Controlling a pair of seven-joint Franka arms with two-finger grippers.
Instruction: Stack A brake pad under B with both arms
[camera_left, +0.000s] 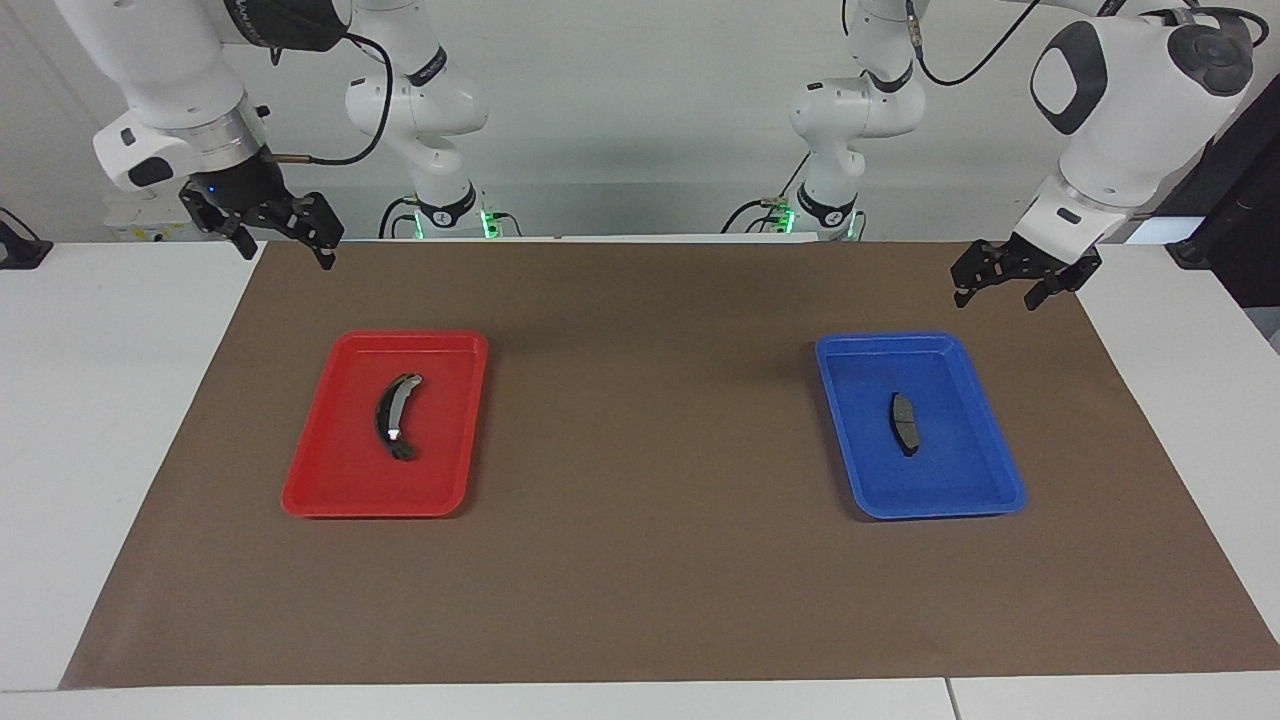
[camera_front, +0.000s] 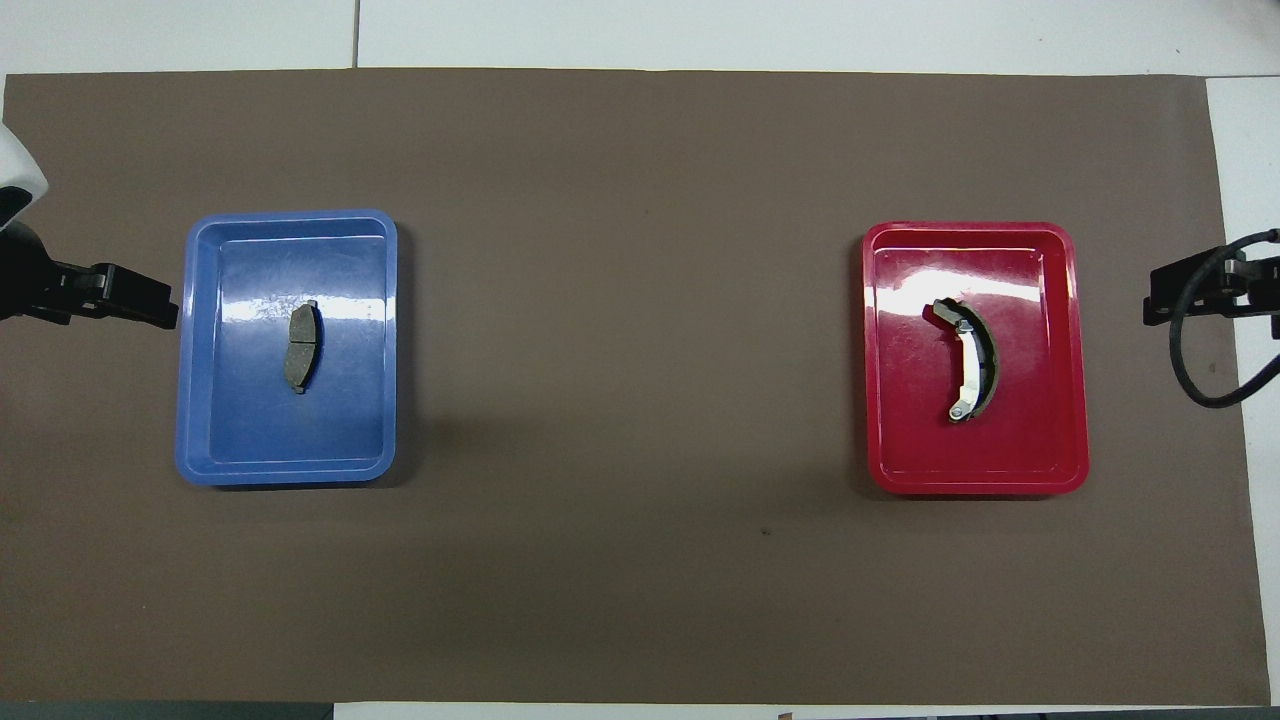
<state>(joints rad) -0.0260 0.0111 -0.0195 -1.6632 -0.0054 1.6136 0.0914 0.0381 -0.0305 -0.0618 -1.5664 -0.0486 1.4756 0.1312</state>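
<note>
The short grey brake pad A (camera_left: 904, 421) lies in the blue tray (camera_left: 990, 490) toward the left arm's end of the table; it also shows in the overhead view (camera_front: 302, 346). The long crescent B (camera_left: 394, 415) with its silver strip lies in the red tray (camera_left: 320, 490) toward the right arm's end, and shows in the overhead view (camera_front: 972, 360). My left gripper (camera_left: 995, 300) hangs open and empty over the mat beside the blue tray. My right gripper (camera_left: 287, 258) hangs open and empty over the mat's end edge, apart from the red tray.
A brown mat (camera_left: 640, 560) covers most of the white table (camera_left: 90, 400). The two trays stand far apart with bare mat between them. A black cable loop (camera_front: 1205, 350) hangs by the right gripper.
</note>
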